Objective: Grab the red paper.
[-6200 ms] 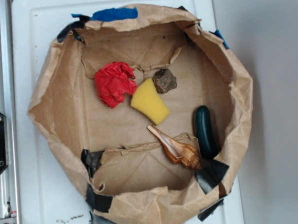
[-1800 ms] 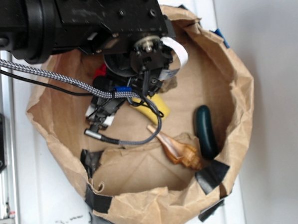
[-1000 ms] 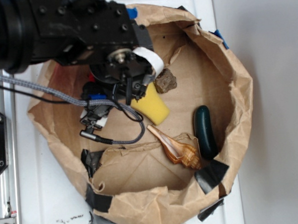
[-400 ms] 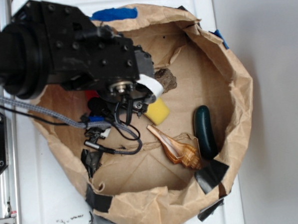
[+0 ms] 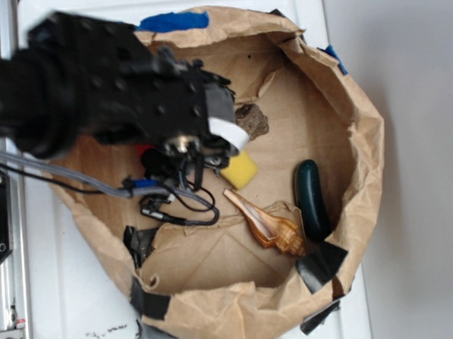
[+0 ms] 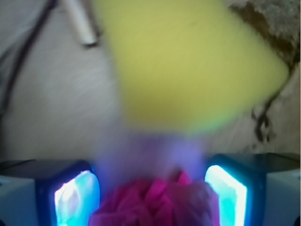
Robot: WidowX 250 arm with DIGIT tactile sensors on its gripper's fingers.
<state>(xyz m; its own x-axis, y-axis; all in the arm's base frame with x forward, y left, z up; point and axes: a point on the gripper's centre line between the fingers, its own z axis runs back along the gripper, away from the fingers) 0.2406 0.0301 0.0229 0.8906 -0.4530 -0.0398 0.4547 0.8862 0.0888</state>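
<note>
While the crumpled bright red paper wad [image 6: 155,202] sits low-centre in the wrist view between the gripper [image 6: 153,195] pads, jaws closed on it, the yellow sponge wedge [image 6: 188,61] is just beyond.

**Overhead view and close gripper view**

The exterior camera looks straight down from well above, taking in the whole brown paper bag [image 5: 361,132] on the white surface [image 5: 66,299], with the black arm [image 5: 93,93] reaching in from the left. The wrist camera rides at the gripper [image 6: 150,197], very near and blurred, facing forward between the fingers [image 6: 77,197]. Both views share the yellow sponge [image 5: 240,169], the rock [image 5: 253,119] beside it and the red paper [image 6: 155,202].
</note>
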